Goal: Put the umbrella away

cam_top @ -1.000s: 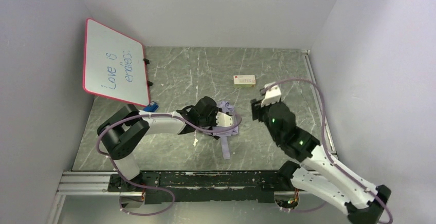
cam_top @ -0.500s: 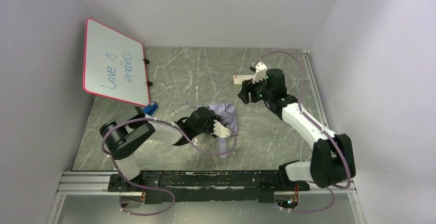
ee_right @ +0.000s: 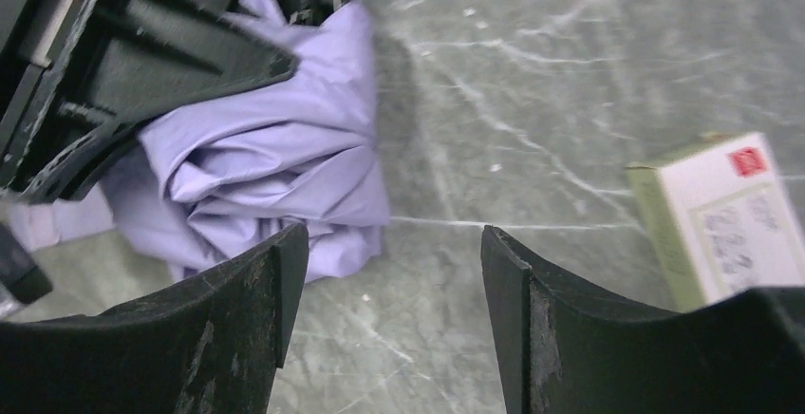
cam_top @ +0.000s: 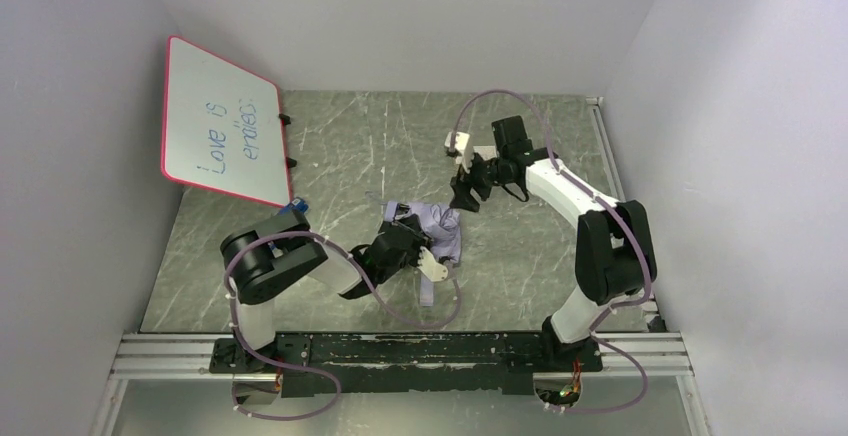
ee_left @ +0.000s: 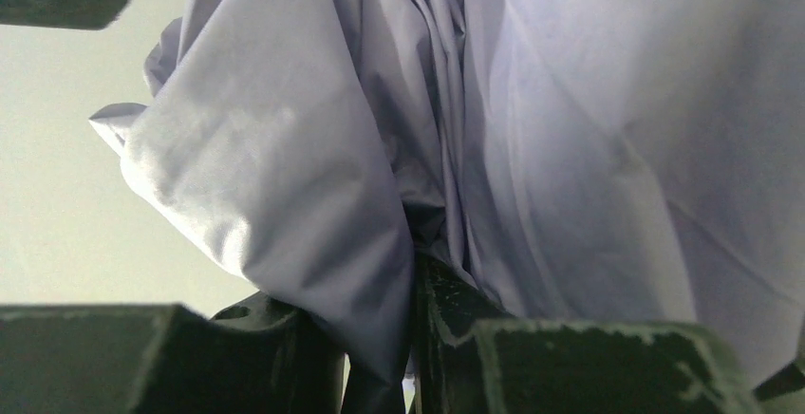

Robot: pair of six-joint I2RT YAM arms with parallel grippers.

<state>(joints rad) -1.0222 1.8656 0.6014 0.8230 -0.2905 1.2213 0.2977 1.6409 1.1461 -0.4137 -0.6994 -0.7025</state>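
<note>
The umbrella (cam_top: 440, 228) lies as a crumpled lavender bundle mid-table, its strap (cam_top: 429, 292) trailing toward the near edge. My left gripper (cam_top: 402, 234) is pressed into its left side. In the left wrist view the fabric (ee_left: 532, 129) fills the frame, and a fold of it is pinched between the dark jaws of the left gripper (ee_left: 410, 338). My right gripper (cam_top: 466, 192) hovers just beyond the bundle's far right corner. It stands open (ee_right: 394, 276) over bare table with nothing between the fingers, the umbrella (ee_right: 275, 167) just ahead on its left.
A red-framed whiteboard (cam_top: 222, 121) leans against the left wall, with a small blue object (cam_top: 295, 208) at its foot. A small white box (ee_right: 721, 210) lies close to the right gripper's right finger. The left arm's black body (ee_right: 123, 63) crowds the umbrella.
The right arm has moved slightly left and down toward the umbrella, its jaws widening. The left gripper has closed further on the fabric.
</note>
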